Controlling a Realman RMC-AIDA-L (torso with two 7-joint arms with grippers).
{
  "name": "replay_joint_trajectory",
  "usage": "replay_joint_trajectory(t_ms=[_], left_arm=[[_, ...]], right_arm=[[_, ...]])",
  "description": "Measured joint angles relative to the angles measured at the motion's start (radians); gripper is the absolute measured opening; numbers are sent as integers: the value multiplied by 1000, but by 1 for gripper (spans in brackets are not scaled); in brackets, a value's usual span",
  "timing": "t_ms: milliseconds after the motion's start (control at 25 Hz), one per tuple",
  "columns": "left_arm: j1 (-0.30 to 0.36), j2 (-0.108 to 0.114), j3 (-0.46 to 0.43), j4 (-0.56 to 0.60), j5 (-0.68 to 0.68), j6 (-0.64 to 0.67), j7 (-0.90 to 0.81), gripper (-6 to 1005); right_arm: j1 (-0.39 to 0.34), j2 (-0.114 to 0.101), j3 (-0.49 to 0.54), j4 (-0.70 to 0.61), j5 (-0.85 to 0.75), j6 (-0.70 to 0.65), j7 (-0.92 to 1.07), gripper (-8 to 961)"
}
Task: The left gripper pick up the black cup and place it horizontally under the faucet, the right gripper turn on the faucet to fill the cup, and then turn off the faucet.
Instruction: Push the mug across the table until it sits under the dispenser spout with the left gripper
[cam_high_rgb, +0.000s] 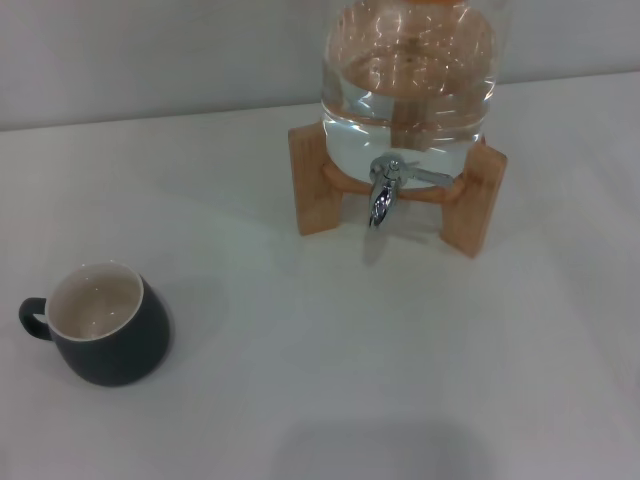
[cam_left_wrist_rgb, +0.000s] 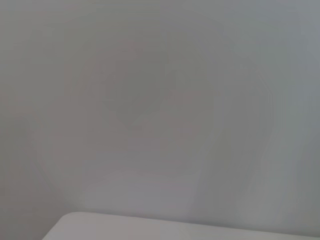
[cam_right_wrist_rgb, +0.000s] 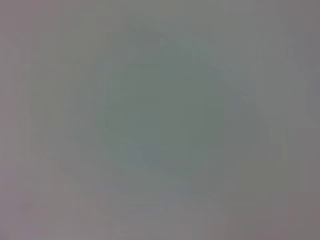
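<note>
the rounded dark charcoal cup (cam_high_rgb: 103, 325) with its cream-white inside stands upright on the white surface (cam_high_rgb: 400, 350), well apart from the shiny chrome faucet (cam_high_rgb: 384, 190) and nearer to me, toward my left; its small loop handle points away from the faucet. neither of my claws is in view.

Charcoal cup (cam_high_rgb: 105, 340), cream inside

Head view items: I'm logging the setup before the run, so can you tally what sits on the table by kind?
Black cup: 1
Clear glass jar: 1
Chrome faucet: 1
Wooden stand: 1
Total: 4
Neither gripper shows in any view.
</note>
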Motion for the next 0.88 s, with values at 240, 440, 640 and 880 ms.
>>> replay_joint_trajectory(t_ms=[240,440,640,880], left_arm=[[-5,0,1,-6,0,0,1,892],[-7,0,7,-28,1,0,8,891],[-7,-1,7,-43,4,0,13,891],[-12,-1,11,-100,18,0,65,892]], right_arm=[[0,0,-1,-2,3,0,0,856],[1,0,-2,-3,3,0,0,856],[3,0,-3,-4,2,0,0,856],[6,0,-2,-6,3,0,0,856]])
